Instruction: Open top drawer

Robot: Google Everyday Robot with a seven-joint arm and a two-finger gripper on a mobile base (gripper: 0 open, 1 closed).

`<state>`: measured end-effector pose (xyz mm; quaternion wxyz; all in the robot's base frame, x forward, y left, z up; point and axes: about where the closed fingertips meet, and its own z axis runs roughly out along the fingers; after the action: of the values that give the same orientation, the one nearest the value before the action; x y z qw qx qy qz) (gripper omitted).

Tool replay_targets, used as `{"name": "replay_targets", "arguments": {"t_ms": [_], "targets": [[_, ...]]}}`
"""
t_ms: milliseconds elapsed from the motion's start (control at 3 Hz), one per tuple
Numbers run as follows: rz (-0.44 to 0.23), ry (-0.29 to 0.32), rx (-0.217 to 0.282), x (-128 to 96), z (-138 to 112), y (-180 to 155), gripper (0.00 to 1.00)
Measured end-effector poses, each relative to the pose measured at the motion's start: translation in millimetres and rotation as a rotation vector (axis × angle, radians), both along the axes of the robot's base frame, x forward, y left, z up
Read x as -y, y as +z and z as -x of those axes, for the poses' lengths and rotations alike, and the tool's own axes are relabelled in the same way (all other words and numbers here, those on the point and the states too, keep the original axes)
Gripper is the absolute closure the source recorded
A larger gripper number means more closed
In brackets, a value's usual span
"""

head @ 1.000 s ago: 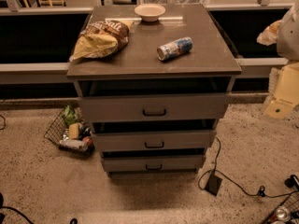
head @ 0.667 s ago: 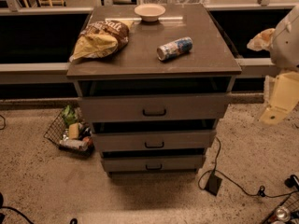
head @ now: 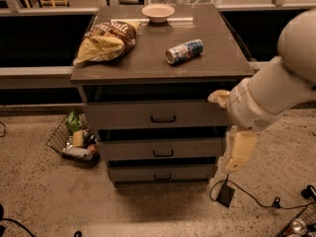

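The top drawer [head: 128, 115] is being shown as the uppermost and widest of three grey-brown fronts, directly beneath the top of the bench [head: 148, 63]. Its small dark bar handle [head: 163, 118] is being seen at the centre of the front, and a dark gap is being left between the front and the top above it. The two narrower drawer fronts [head: 160, 150] are being stacked below it, each with a similar handle.

The gripper [head: 224, 130] is being held at the right end of the top drawer, well to the right of the handle and apart from it. Its jaws are being kept spread, with nothing between them: one pale finger is being seen near the drawer's upper right corner and the other is hanging lower, beside the middle front. Whether the drawer is being touched cannot be told.

On the bench a crumpled chip bag [head: 106, 41] is being carried at the left, a pale bowl [head: 158, 12] at the back, and a can [head: 184, 51] lying on its side toward the right. A wire basket [head: 74, 139] of items is being seen on the floor to the left.
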<state>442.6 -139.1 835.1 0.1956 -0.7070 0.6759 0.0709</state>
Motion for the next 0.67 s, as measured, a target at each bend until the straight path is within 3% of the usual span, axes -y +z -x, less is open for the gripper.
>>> {"name": "replay_targets", "arguments": {"t_ms": [333,667], "targets": [[-0.082,0.03,-0.08,-32.5,-4.8,-78.4,0.0],[-0.082,0.03,-0.08,-32.6,-4.8,-78.4,0.0]]}}
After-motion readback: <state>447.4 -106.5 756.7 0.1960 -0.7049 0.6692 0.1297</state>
